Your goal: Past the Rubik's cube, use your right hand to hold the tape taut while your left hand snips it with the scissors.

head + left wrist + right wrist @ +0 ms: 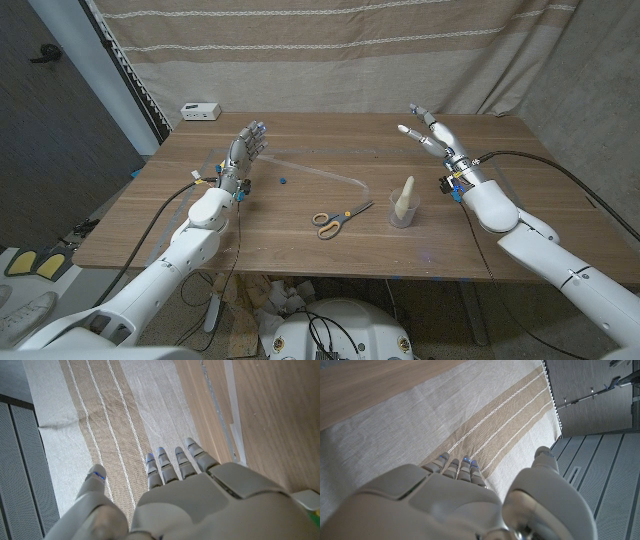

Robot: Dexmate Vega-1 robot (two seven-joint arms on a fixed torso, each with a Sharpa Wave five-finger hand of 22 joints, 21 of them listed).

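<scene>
Tape: a clear strip (pixel 325 172) lies flat on the surface (pixel 300 240), running from just beside your left hand across toward the middle, well short of your right hand.
Scissors: the scissors (pixel 340 219) with tan handles lie on the surface between your two hands, nearer to you than the tape, blades pointing toward your right hand's side; neither hand touches them.
Left hand: your left hand (pixel 245 150) is raised at the tape's near end, fingers (pixel 177 462) straight and a little apart, holding nothing.
Right hand: your right hand (pixel 432 138) hovers over the far right part of the surface, fingers spread, thumb (pixel 542 455) out to the side, holding nothing.
Cup: a clear cup (pixel 404 212) stands just inward of your right forearm, right of the scissors; a pale cone-shaped piece (pixel 404 196) stands upright in it, its tip rising above the rim.
Blue piece: a small blue thing (pixel 284 181) sits on the surface by the tape, a little to the right of your left hand; you cannot tell what it is.
White box: a small white box (pixel 201 111) sits at the far corner beyond your left hand.
Curtain: a striped curtain (pixel 330 50) hangs behind the surface, ahead of both hands.
</scene>
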